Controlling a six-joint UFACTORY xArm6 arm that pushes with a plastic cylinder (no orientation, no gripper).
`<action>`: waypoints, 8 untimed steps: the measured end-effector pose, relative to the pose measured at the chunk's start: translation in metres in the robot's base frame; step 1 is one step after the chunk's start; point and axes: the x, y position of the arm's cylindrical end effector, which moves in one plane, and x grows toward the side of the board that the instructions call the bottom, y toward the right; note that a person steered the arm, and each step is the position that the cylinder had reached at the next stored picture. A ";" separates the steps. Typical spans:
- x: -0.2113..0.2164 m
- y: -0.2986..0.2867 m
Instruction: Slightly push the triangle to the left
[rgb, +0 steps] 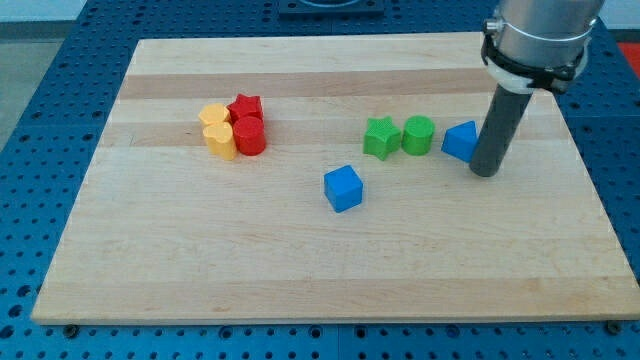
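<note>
The blue triangle (460, 140) lies on the wooden board (300, 260) at the view's right. My tip (485, 172) stands on the board just right of the triangle, touching or nearly touching its right side. A green round block (418, 135) sits close to the triangle's left, and a green star (380, 138) is left of that.
A blue cube (343, 188) lies below and left of the green star. At the view's left is a tight cluster: a yellow hexagon-like block (213, 117), a yellow heart-like block (220, 139), a red star (245, 107) and a red cylinder (249, 136).
</note>
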 end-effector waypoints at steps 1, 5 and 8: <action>-0.001 0.004; -0.020 0.018; -0.021 0.013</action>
